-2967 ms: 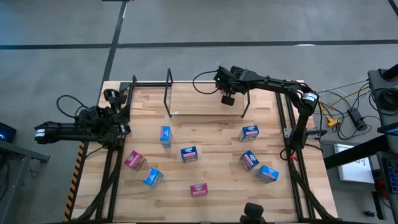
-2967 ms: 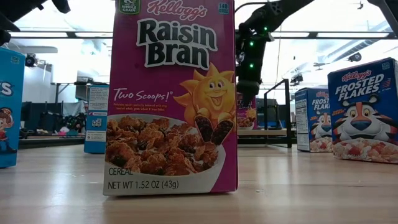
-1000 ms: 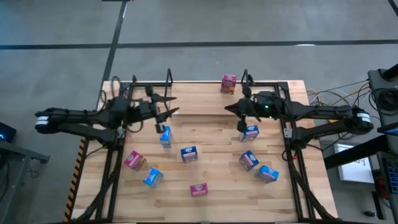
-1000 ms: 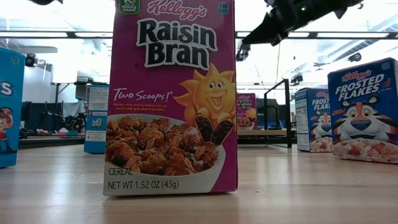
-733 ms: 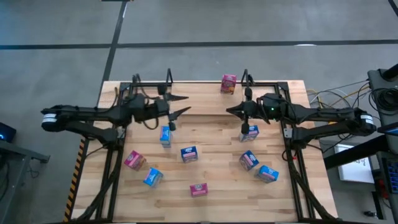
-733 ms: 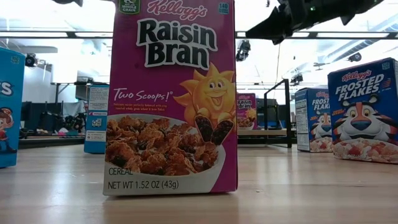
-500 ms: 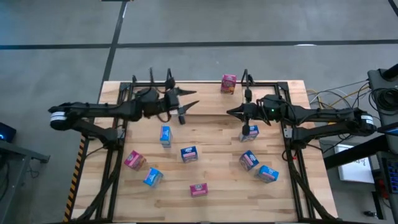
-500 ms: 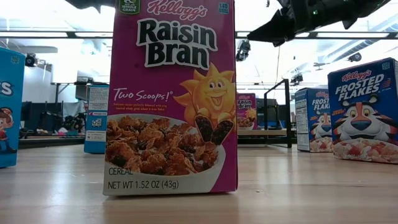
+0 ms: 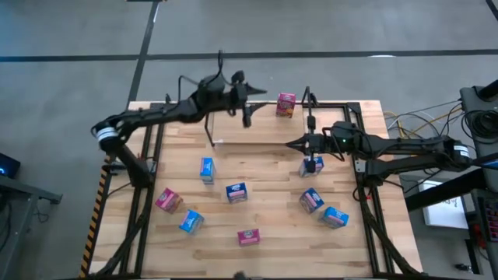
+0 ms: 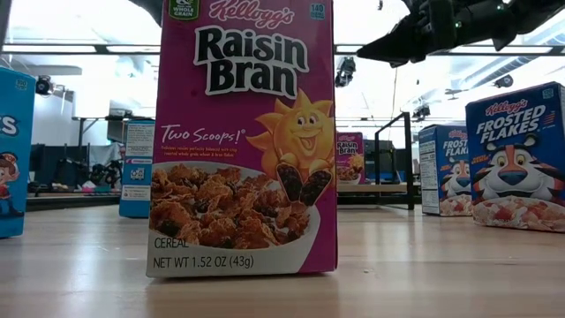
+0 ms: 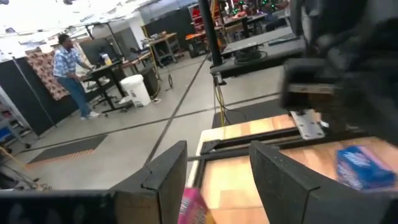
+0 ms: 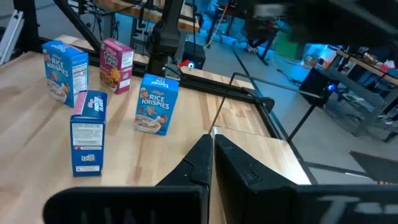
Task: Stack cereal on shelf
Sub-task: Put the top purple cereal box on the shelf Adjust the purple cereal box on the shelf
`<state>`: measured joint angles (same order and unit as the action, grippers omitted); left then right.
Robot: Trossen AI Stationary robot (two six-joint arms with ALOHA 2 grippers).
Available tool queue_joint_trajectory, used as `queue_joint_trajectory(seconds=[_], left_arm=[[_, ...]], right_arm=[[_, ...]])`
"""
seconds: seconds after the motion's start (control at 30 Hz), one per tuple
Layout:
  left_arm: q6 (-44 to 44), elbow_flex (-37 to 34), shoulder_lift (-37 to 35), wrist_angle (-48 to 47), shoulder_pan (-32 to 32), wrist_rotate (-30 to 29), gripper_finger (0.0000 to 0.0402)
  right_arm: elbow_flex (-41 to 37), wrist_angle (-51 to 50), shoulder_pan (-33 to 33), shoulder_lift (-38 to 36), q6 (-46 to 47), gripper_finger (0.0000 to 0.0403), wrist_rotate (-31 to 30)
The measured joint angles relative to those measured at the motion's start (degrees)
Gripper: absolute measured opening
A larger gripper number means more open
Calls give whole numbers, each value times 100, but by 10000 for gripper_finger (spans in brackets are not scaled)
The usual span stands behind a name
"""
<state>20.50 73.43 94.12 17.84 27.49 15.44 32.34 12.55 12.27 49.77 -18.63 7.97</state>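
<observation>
- Wooden bench [image 9: 264, 202] under grey floor carries eight loose cereal boxes; one pink box [image 9: 285, 104] already stands on the shelf [image 9: 307, 117] at the far edge.
- Left gripper [image 9: 247, 101] hovers over the shelf's left end, jaws parted and empty; the pink box shows just beyond its fingers [image 11: 165, 180].
- Right gripper [image 9: 299, 143] hangs near a blue box [image 9: 312, 165], jaws closed, holding nothing.
- Judged step: left gripper reaching for the pink box on the shelf. Next: descend, grip.

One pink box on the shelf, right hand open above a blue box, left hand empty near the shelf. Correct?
Not quite: the right hand is shut, its fingers pressed together in the right wrist view. The rest holds: the pink box stands on the shelf, and the left hand is empty beside it.
</observation>
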Motion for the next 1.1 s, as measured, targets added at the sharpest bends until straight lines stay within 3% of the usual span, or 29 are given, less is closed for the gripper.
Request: queue_joint_trajectory(seconds=[0.17,0.5,0.73,1.0,1.1], left_arm=[[-49,1086,773,-710,508,827,189],[37,2910,2255,-1639,927,1431,256],[359,4185,3127,-2801,965,1617,258],[929,6164,4141,-5106,960,2655,254],[1082,5763,3970,-5018,950,2725,235]], right_arm=[[-4,-86,1,-87,-8,9,0],[-4,-307,11,-134,31,9,-22],[-22,-332,11,-132,173,9,-37],[-53,-510,11,-130,271,9,-43],[-57,-549,11,-130,360,9,-44]])
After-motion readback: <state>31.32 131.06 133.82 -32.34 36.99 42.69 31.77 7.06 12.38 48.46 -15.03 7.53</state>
